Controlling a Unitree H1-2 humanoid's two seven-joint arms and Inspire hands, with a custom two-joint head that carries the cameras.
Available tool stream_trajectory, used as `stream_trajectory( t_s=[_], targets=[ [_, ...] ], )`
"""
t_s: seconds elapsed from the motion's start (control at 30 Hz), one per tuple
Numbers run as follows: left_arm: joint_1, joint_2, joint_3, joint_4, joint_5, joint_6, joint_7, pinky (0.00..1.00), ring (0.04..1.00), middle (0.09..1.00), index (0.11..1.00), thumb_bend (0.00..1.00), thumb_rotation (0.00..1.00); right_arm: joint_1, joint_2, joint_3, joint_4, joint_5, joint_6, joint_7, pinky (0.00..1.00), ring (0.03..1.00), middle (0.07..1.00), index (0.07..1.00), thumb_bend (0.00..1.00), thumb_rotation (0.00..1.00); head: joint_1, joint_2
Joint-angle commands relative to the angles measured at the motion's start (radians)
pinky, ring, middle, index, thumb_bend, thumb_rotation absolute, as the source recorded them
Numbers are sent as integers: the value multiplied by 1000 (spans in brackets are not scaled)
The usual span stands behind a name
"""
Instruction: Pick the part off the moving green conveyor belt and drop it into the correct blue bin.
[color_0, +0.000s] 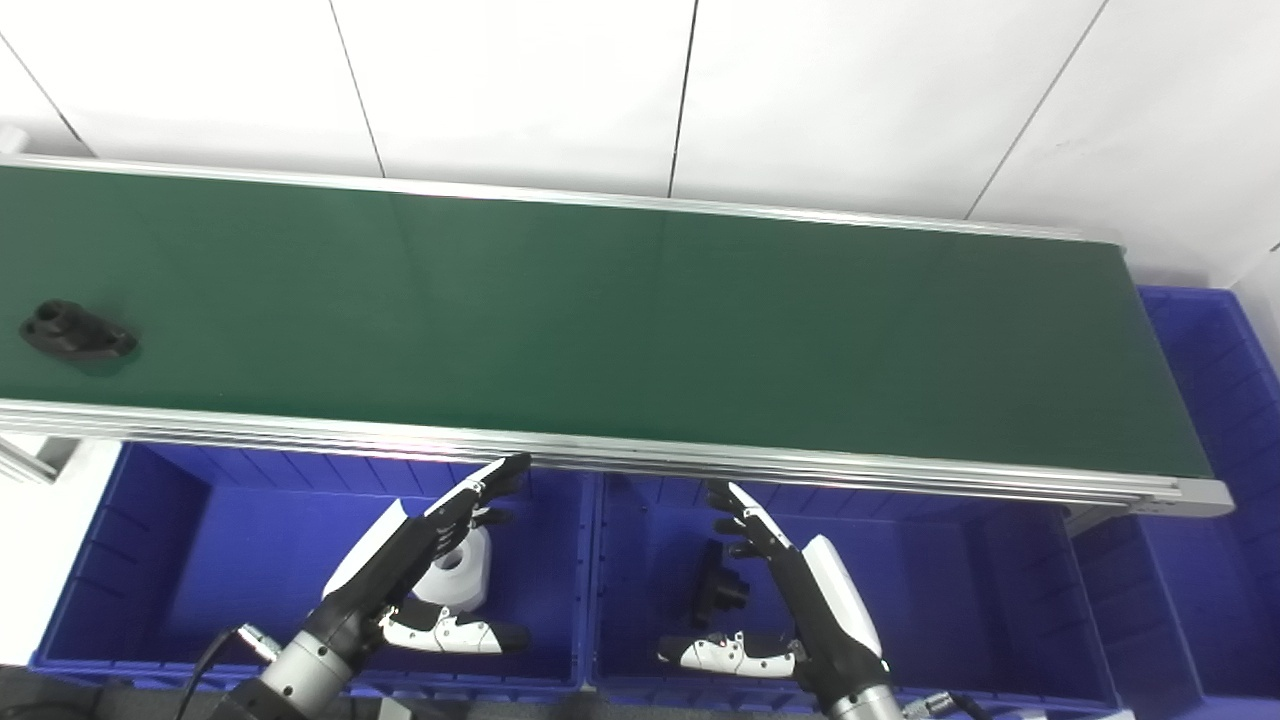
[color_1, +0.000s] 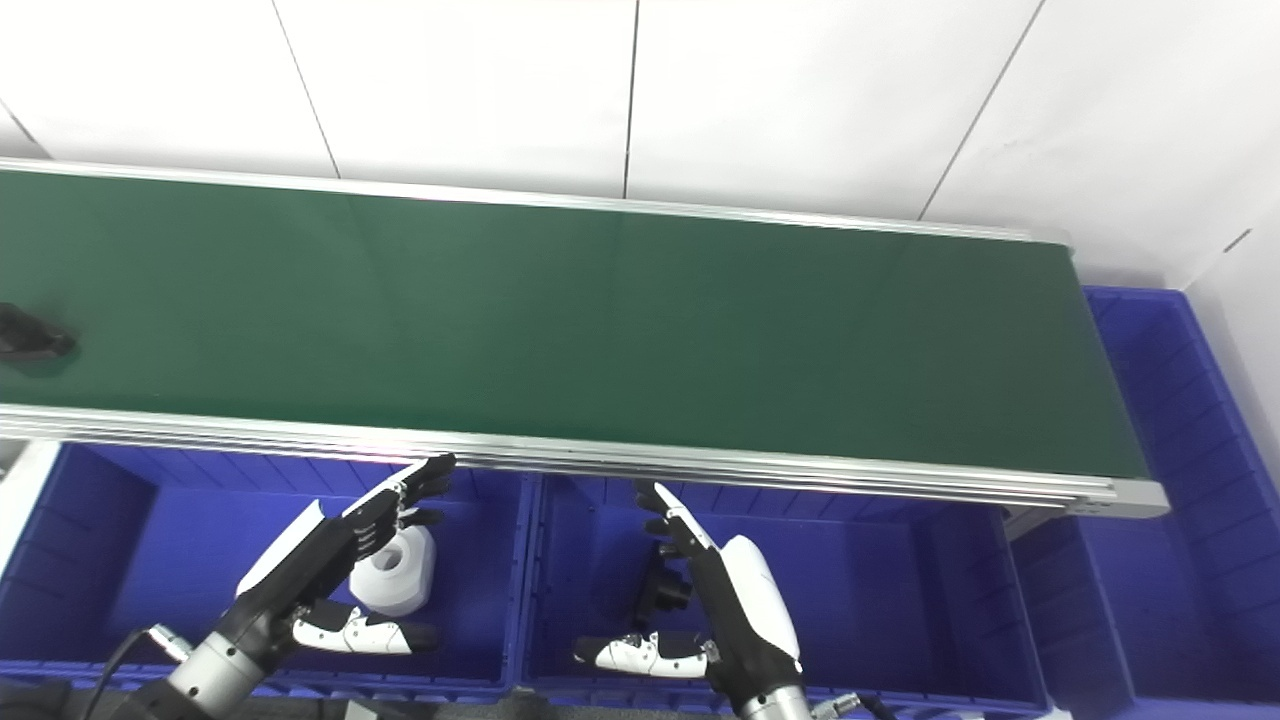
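Waiting looks like the step in hand: green belt (color_0: 620, 320) carries 1 black part (color_0: 76, 331) at its far left end, well apart from both hands. Left bin (color_0: 150, 560) holds a white part (color_0: 462, 575); middle bin (color_0: 960, 590) holds a black one (color_0: 720, 590). Left hand (color_0: 420, 560) and right hand (color_0: 790, 590) hover open, empty; next comes a timed grab.

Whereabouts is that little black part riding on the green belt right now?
The black part lies at the far left end of the green conveyor belt, toward its near edge. It is well left of the left robot hand, which waits over the blue bin.
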Motion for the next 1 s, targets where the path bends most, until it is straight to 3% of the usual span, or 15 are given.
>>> stream_trajectory(
  t_s=[0.0,0.97],
  targets=[
    [-5,3,2,-9,-19,-29,1,850,936,963,931,747,282,-2,6,4,-23,14,-43,-15,755,835,889,923,733,238,0,-2],
    [-17,-5,-2,26,-14,-58,1,848,930,960,939,752,269,-10,-5,13,3,23,-51,-30,756,838,891,922,739,228,18,-23]
  ],
)
